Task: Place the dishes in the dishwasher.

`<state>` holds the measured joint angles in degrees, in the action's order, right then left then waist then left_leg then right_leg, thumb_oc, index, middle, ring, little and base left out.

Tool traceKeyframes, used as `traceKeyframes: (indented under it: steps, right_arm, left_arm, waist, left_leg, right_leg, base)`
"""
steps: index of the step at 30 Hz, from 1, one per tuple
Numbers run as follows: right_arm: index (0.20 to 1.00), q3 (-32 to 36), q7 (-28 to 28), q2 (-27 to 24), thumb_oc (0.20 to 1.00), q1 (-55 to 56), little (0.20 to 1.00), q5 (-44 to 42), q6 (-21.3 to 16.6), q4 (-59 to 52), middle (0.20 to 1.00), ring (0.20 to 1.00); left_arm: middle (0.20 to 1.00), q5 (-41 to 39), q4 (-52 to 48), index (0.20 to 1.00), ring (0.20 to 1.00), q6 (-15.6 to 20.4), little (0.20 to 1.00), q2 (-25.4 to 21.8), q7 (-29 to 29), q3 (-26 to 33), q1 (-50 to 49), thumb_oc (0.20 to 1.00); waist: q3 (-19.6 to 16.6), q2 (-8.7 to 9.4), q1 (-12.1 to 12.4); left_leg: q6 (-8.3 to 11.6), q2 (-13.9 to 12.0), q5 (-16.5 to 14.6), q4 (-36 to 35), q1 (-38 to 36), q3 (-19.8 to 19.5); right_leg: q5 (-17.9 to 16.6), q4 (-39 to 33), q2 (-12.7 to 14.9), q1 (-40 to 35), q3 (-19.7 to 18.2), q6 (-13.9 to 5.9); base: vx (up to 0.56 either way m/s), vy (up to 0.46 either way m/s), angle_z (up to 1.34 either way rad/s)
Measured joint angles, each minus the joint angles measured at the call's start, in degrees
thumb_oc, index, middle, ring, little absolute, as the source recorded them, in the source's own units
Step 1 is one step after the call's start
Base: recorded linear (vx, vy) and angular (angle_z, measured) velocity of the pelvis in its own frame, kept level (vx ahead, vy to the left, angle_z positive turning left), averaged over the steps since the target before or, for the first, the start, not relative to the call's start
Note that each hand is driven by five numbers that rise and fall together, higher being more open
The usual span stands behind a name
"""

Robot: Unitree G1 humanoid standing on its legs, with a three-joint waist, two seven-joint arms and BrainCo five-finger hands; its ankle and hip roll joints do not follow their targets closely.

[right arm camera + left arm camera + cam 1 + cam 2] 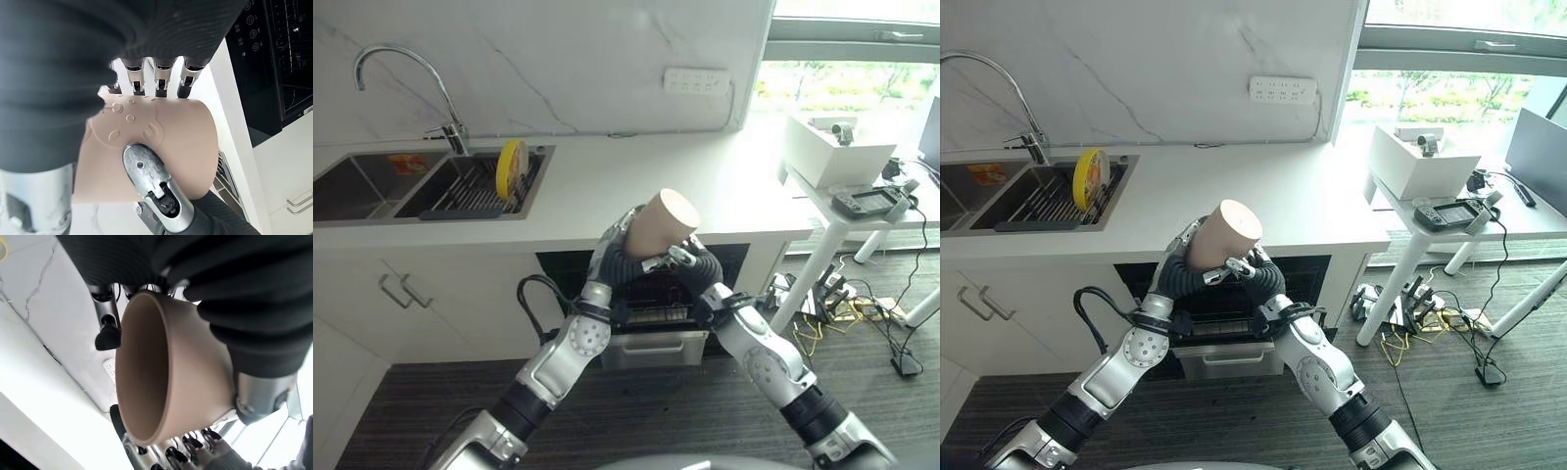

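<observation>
Beige cup held between both robot hands above the open dishwasher

The cup (661, 223), tilted with its base up and away, looks rigid, smooth and breakable, so a wrap around its wall seems safest. The left robot hand (613, 253) curls round one side, the right robot hand (693, 264) rests open against the other. Below them sits the dishwasher (651, 313); well off past the left robot hand, a yellow plate (510, 168) stands in the sink (372, 186) of the worktop (636, 186).

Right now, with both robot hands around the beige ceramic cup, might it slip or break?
The beige ceramic cup looks rigid and probably fragile. Its smooth tapered wall may slip, though the left robot hand and right robot hand touch opposite sides.
</observation>
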<state>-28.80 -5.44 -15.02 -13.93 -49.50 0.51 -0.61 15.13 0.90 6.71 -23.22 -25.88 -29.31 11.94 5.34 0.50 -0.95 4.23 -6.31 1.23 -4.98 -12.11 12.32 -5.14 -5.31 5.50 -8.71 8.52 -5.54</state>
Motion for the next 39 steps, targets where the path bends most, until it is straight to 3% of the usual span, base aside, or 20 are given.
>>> traceKeyframes:
  steps: [8,13,27,28,29,30,39]
  right_arm:
    - [1.000,-0.1,-4.5,0.3,1.000,-2.9,1.000,1.4,-1.0,1.4,1.000,1.000]
    - [1.000,-0.1,-12.2,0.6,1.000,-3.9,1.000,11.3,-2.8,2.5,1.000,1.000]
    - [1.000,-2.0,-18.1,1.2,1.000,-6.0,1.000,16.8,-3.6,2.6,1.000,1.000]
    - [0.928,-2.0,-18.1,1.3,0.928,-6.0,0.928,16.8,-3.6,2.7,0.928,0.928]
    - [0.266,-2.1,-18.1,1.3,0.266,-6.0,0.266,16.8,-3.6,2.7,0.266,0.266]
    - [0.200,-2.1,-18.2,1.3,0.200,-6.0,0.200,16.9,-3.6,2.7,0.200,0.200]
    - [0.200,-2.1,-19.2,1.2,0.200,-8.0,0.200,21.4,-3.2,4.7,0.200,0.200]
  left_arm:
    - [0.200,0.0,1.9,0.200,0.200,-1.1,0.200,0.5,0.5,-0.6,2.6,0.200]
    - [0.200,0.0,2.5,0.200,0.200,-2.4,0.200,0.7,1.8,-3.7,3.9,0.200]
    - [0.200,0.0,2.6,0.200,0.200,-3.1,0.200,0.6,1.2,-4.3,5.1,0.200]
    - [0.200,0.0,2.6,0.200,0.200,-3.2,0.200,0.6,1.2,-4.3,5.2,0.200]
    - [0.200,0.0,2.7,0.200,0.200,-3.7,0.200,0.5,1.2,-4.2,5.2,0.200]
    - [0.200,0.0,2.7,0.200,0.200,-4.3,0.200,0.5,1.3,-4.2,5.5,0.200]
    - [0.200,0.0,3.7,0.200,0.200,-4.8,0.200,0.4,1.6,-4.1,6.9,0.200]
  waist:
    - [0.0,-0.04,0.3]
    - [0.0,-0.08,0.1]
    - [-0.1,-0.59,1.5]
    - [-0.1,-0.60,1.5]
    - [-0.1,-0.60,1.5]
    - [-0.1,-0.59,1.5]
    - [-0.1,-0.59,1.6]
  left_leg:
    - [0.00,0.0,0.0,0.0,0.0,-0.3]
    - [0.00,0.0,0.0,0.0,0.0,-0.4]
    - [-0.02,0.0,0.0,0.0,0.0,-0.5]
    - [-0.02,0.0,0.0,0.0,0.0,-0.5]
    - [-0.02,0.0,0.0,0.0,0.0,-0.5]
    - [-0.02,0.0,0.0,0.0,0.0,-0.6]
    - [-0.01,0.0,0.1,0.0,0.3,-0.8]
  right_leg:
    - [0.0,0.0,0.0,-0.2,0.2,0.02]
    - [0.0,0.0,0.0,0.1,0.2,0.02]
    - [0.0,0.0,0.0,-0.3,0.4,0.03]
    - [0.0,0.0,0.0,-0.3,0.4,0.03]
    - [0.0,0.0,0.0,-0.3,0.4,0.03]
    - [0.0,0.0,0.0,-0.3,0.4,0.03]
    - [0.0,0.0,0.1,-0.2,0.7,0.04]
  base:
    - [0.00,0.000,0.00]
    - [0.00,0.000,0.00]
    - [0.00,0.000,0.00]
    - [0.00,0.000,0.00]
    - [0.00,0.000,0.00]
    - [0.00,0.000,0.00]
    - [0.00,0.000,0.00]
